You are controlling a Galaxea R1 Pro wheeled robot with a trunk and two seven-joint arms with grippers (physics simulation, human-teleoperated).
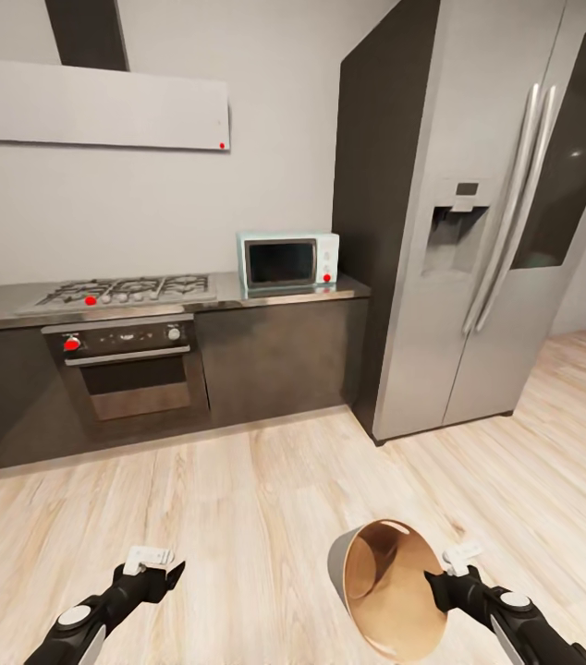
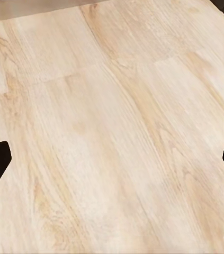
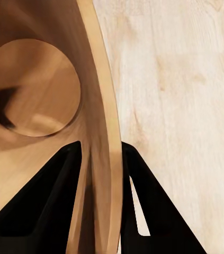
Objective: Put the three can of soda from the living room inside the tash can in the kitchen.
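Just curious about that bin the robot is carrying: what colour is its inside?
Brown-copper inside the trash can, best seen in the right wrist view; the outside is grey.

pale wood floor (image 1: 238, 517), bare.

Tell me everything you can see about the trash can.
The trash can is a small round tapered bin, grey outside and copper-brown inside, with nothing inside it. It is held off the pale wood floor, tilted so its mouth faces the camera. The right gripper pinches its rim, one of its fingers inside the wall and one outside.
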